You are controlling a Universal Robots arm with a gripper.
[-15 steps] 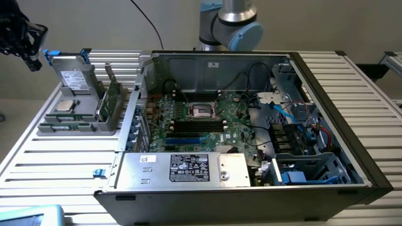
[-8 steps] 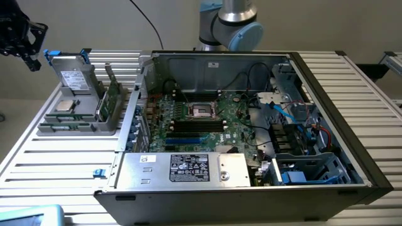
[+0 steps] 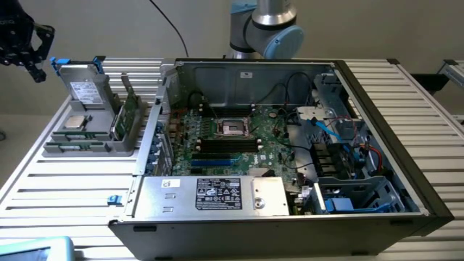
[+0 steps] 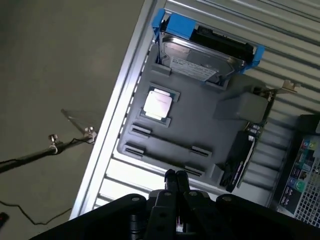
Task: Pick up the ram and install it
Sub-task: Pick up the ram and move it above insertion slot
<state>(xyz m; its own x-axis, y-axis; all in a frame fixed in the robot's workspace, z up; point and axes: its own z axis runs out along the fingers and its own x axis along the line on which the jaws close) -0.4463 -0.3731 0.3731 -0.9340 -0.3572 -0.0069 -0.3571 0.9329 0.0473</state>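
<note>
A grey holder (image 3: 98,137) stands on the slatted table at the exterior view's left. In its front slots I see a slim green strip (image 3: 76,147), which looks like the ram standing on edge. In the wrist view the same slots (image 4: 167,141) show just a thin line between their end clips. My gripper (image 3: 36,75) hangs high above the holder, near its front slots. Its black fingers (image 4: 176,176) are pressed together with nothing between them. The open computer case (image 3: 406,163) holds the motherboard and its dark memory slots (image 3: 228,144).
In the holder also sit a hard drive (image 3: 86,87) in blue brackets, a square silver processor (image 3: 75,122) and an upright expansion card (image 3: 127,114). A labelled power supply box (image 3: 217,196) fills the case's front. Cables lie on the floor (image 4: 55,145) beside the table.
</note>
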